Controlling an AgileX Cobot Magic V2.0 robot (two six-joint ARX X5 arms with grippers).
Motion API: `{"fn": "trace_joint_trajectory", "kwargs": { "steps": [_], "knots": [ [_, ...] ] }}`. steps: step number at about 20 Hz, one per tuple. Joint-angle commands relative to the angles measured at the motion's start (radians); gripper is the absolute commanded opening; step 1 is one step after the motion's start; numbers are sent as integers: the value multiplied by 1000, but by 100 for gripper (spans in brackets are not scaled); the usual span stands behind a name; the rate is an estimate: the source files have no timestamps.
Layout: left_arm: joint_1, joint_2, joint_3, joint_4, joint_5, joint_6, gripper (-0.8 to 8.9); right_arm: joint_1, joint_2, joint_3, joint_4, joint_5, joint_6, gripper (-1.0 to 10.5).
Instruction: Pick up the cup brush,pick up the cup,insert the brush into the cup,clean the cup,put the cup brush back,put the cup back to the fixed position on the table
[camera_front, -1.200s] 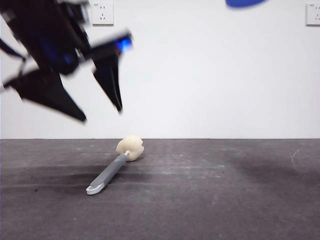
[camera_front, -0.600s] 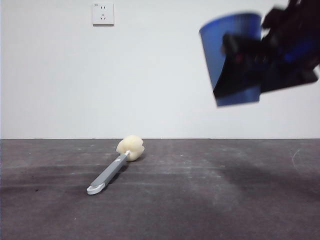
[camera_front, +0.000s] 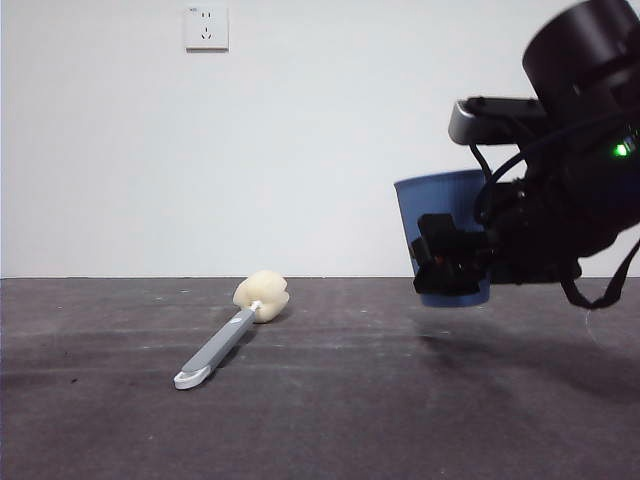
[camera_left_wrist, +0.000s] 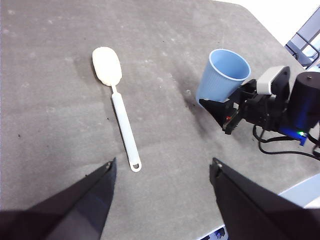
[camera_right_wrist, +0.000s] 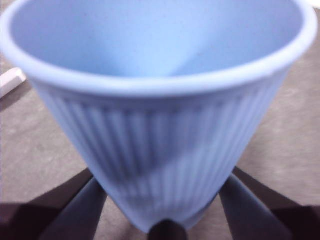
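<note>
While my right gripper (camera_front: 452, 265) has its two black jaws pressed against the ribbed sides of the cup (camera_front: 440, 215), clamped low on its tapering body, I see the blue tumbler held upright with its mouth open to the top. From the front view its base sits very close to the table (camera_front: 330, 420); I cannot tell whether it touches or hangs just above, though a soft shadow lies directly under it. From the right wrist view the cup (camera_right_wrist: 160, 125) fills almost everything, a jaw on either side of its lower part.

My left gripper (camera_left_wrist: 162, 200) is spread wide with nothing between its jaws, high above the table and looking down. It does not appear in the front view.

Out from there, the cup brush (camera_front: 228, 335) lies flat on the table, well apart from the cup. Its cream sponge head points toward the white back wall (camera_front: 320, 150) and its looped white tip points toward the front camera. A wall socket (camera_front: 206, 27) sits high on that wall.
</note>
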Motion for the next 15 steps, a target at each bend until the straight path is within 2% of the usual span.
{"fn": "trace_joint_trajectory", "kwargs": {
  "steps": [1, 3, 5, 10, 15],
  "knots": [
    [2, -3, -5, 5, 0, 0, 311, -27, 55, -8, 43, -42, 15, -13],
    [2, -3, -5, 6, 0, 0, 311, -51, 92, -8, 80, -88, 23, -13],
    [2, -3, -5, 5, 0, 0, 311, -74, 111, -8, 128, -94, 23, -13],
    [2, -3, -5, 11, -2, 0, 311, -119, 134, 18, 138, -219, 30, -13],
    [2, -3, -5, 13, -2, 0, 311, -133, 198, 38, 139, -244, 29, -13]
  ]
}}
